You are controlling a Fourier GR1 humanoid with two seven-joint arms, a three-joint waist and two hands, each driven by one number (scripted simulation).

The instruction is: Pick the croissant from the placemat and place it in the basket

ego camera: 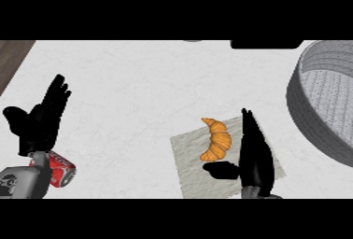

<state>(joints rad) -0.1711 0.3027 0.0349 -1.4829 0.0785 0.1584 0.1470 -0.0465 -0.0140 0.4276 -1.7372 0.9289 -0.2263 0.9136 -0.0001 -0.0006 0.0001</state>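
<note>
The croissant (216, 139) lies on the placemat (192, 163), which sits at the worktop's (151, 84) near edge, right of the middle. It lies lengthwise, one tip pointing away, its curved back turned to the right.

Nearest of all, at the near left corner, a red can (60, 169) lies on its side, touching the left forearm; it bears pale lettering that I cannot read. It plays no part in the task.

The right hand (252, 154) stands edge-on over the mat, just right of the croissant, fingers straight and pointing away, thumb (221, 170) spread out below the pastry's near tip. It has hold of nothing. Placed so, it looks set to close round the croissant from the side, though whether it touches the pastry I cannot tell.

The left hand (40, 119) rests near the left edge, straight-fingered and empty.

Farther off, at the right edge, stands the grey basket (303, 107), with nothing visible in it. Its woven wall rises well above the worktop, so the croissant will likely need lifting over the rim.
</note>
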